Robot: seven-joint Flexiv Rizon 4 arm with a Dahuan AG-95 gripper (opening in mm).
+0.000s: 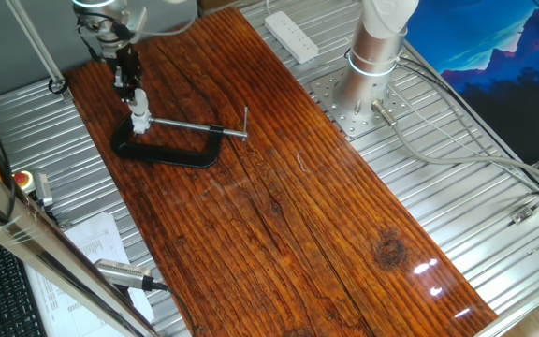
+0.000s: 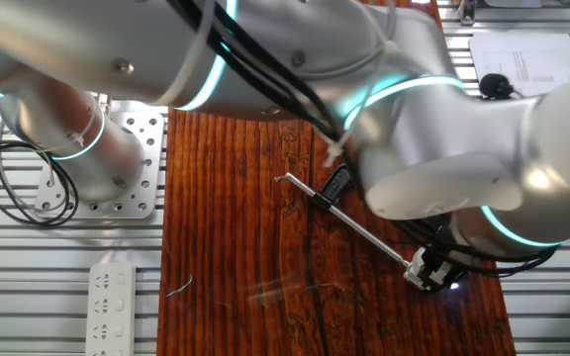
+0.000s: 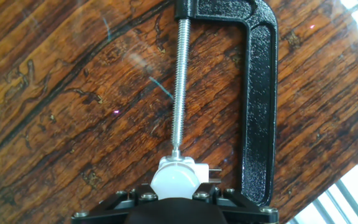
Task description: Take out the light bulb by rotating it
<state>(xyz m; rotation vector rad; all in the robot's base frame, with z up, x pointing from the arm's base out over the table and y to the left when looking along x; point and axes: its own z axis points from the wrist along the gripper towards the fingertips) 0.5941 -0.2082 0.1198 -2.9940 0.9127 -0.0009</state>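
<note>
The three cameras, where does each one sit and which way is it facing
One fixed view: high off the board's long side, looking down; shows gripper, arm base.
The other fixed view: overhead from the base end; arm links cover much.
Hand view: on the hand, looking down the fingers at the light bulb.
Shared: all three show the black C-clamp and its screw rod.

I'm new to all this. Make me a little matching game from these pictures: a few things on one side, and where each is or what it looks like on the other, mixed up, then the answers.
Things:
1. light bulb
2. C-clamp
3. power strip
4. gripper

Descriptions:
A. black frame with a steel screw rod, lying flat on the wooden board
B. white, lying on the metal slats beyond the board's long side
C. frosted white, sitting at the end of the screw rod
D. hangs directly over the bulb at the clamp's end

Pairs: 1-C, 2-A, 3-B, 4-D
</note>
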